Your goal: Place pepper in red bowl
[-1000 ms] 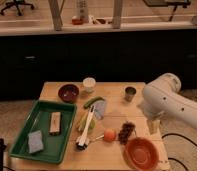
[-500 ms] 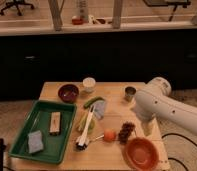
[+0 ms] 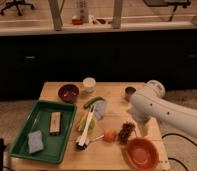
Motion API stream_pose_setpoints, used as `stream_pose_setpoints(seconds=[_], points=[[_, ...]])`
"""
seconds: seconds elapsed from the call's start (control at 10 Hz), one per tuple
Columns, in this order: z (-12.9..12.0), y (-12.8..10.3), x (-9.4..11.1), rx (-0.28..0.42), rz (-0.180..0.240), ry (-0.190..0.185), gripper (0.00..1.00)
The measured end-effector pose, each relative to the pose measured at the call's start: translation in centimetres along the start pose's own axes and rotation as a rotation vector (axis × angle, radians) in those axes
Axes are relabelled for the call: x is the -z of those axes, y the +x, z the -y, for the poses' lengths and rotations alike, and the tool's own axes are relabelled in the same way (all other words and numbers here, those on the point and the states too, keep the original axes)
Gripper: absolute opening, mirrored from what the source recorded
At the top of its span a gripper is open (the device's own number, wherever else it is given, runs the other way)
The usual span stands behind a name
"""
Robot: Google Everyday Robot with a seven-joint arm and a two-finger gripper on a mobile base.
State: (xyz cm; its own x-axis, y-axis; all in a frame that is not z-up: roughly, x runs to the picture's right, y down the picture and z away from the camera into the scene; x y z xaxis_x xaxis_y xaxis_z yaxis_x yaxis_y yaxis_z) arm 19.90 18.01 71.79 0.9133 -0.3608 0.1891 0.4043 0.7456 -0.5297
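Approach step, you're not on the pepper (image 3: 93, 102) yet. It lies untouched on the counter (image 3: 117, 102) a little behind the middle, slim and dark green, just in front of the white cup (image 3: 89, 84), with a pale grey-blue item (image 3: 100, 108) right against it on the side toward the right edge. Gripper (image 3: 142, 129) hangs at the end of the white arm (image 3: 164, 111) over the right part of the counter, just beside the dark grape-like bunch (image 3: 125, 131) and just behind the red bowl (image 3: 141, 153) at the front right corner. You can't tell how wide the gripper stands because the arm covers it. Nothing shows in its hold. My call: the bright red-orange bowl is the target, not the darker maroon bowl (image 3: 68, 93) near the back left corner. Next move calls for you to carry the gripper toward the back left, clear of the orange fruit (image 3: 109, 135) and the white-handled brush (image 3: 86, 131). Come down across the pepper's narrow width, close, lift, then go back to the front right corner and release over the bowl. Versus a second back, the arm has swung in from the right edge toward the middle. Pepper, bowls, fruit, brush and the green tray (image 3: 64, 142) at the front left lie the same.
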Motion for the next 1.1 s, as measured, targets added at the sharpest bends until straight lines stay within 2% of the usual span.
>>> stream_pose_setpoints(seconds=[0.5,0.8,1.1], points=[[0.4,-2.1,-1.6,0.045,0.032,0.006,0.8],[0.3,-2.4,-2.1,0.036,0.047,0.01,0.8],[3.7,-2.1,-1.6,0.05,0.04,0.015,0.8]])
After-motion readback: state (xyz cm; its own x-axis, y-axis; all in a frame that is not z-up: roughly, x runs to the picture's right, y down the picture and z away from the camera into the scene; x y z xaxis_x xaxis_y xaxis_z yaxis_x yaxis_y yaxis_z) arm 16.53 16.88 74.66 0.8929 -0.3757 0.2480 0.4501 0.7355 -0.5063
